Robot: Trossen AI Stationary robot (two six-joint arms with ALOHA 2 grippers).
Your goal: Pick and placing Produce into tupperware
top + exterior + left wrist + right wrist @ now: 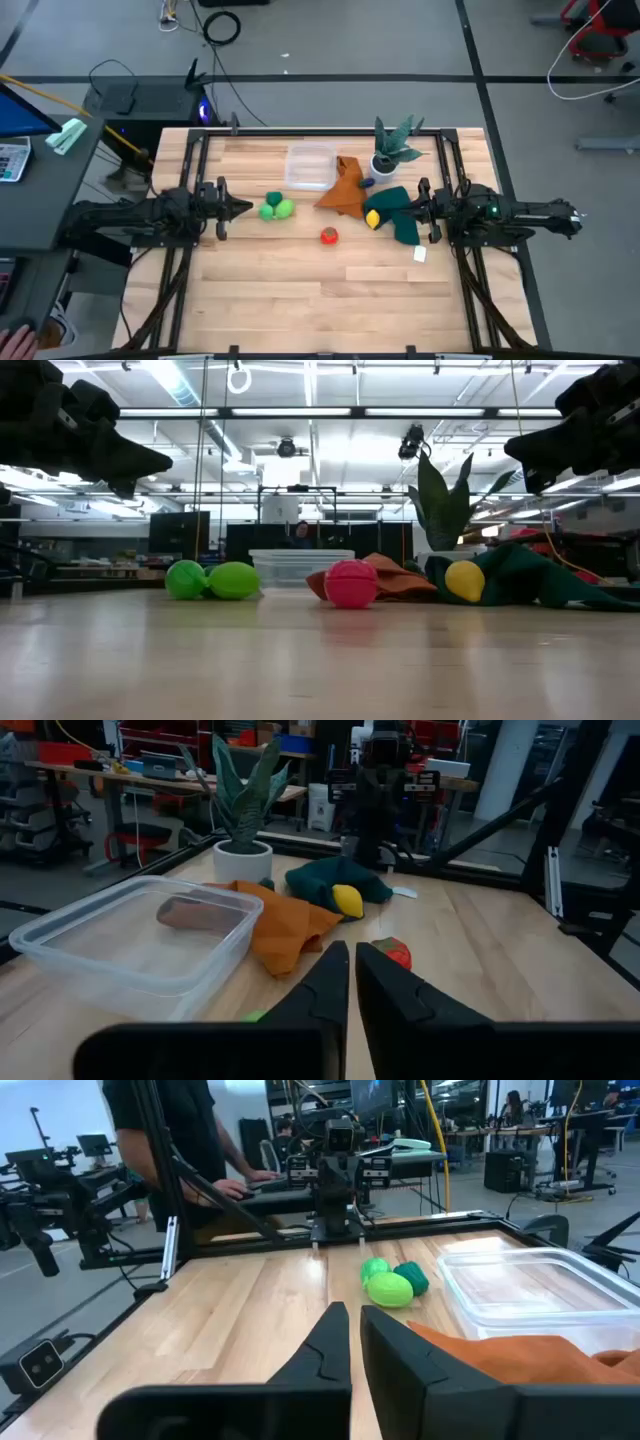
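- The red toy fruit (328, 236) is sitting nearest the front edge, just below centre of the high view, alone on bare wood and apart from everything else, so it is looking like the easiest first pick
- The yellow piece (372, 219) is lying right of centre, touching the dark green cloth (400, 222), which may be crowding a finger coming in from that side
- The two green pieces (277, 209) are resting against each other left of centre, with a darker green lump (411, 1277) showing just behind them in the right wrist view; what that lump is I cannot tell
- The left gripper (243, 208) is hovering at the left of the high view, its fingers pressed together and holding nothing, its tip pointing at the green pair just beside it, probably because that arm is best placed to take them
- The right gripper (405, 210) is hanging at the right of the frame above the dark green cloth, fingers likewise pressed together and empty, near the yellow piece
- The clear tupperware (310, 165) is standing at upper centre, open-topped and with no produce inside, roughly midway between the arms so either can be reaching it
- The orange cloth (343, 187) is bunching against the container's right wall
- The potted plant (392, 145) is standing farthest back at upper right, and a small dark blue-purple thing (368, 183) is lying at the pot's foot, too small to identify
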